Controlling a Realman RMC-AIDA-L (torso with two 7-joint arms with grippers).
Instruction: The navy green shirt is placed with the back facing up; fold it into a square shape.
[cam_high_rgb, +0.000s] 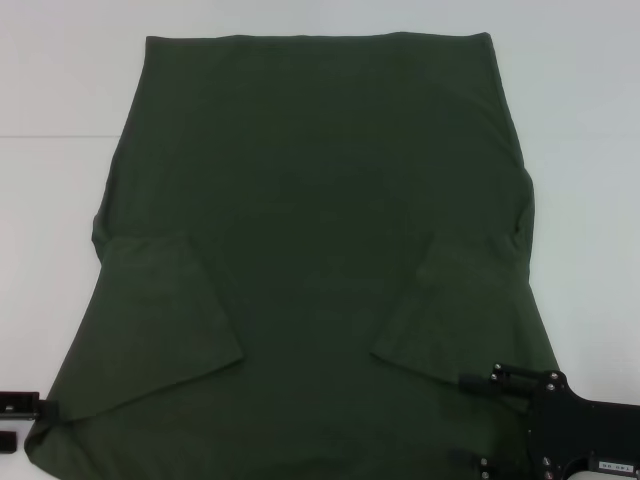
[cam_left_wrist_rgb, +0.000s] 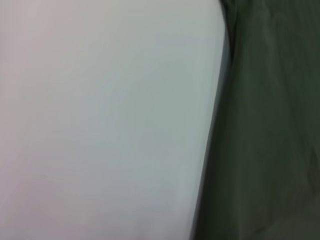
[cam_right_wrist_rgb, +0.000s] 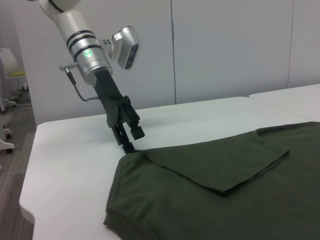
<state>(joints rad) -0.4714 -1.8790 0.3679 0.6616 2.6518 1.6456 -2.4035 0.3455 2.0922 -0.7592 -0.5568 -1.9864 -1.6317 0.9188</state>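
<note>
Left hand (cam_right_wrist_rgb: 131, 145) tilted down, fingertips at navy green shirt (cam_high_rgb: 310, 250) shoulder edge.

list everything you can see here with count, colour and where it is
shirt: one, dark olive green, spread flat across the middle of the table, plain side up, both short sleeves folded inward onto the body
table: one, white, under the shirt and showing bare on all sides of it
wall panels: several, pale grey, behind the table in the right wrist view
chair: one, white with a yellow-green seat, on the floor at the far edge of the right wrist view
left gripper: one, black on a white and silver arm, tip down at the near left corner of the shirt
right gripper: one, black, over the near right part of the shirt
</note>
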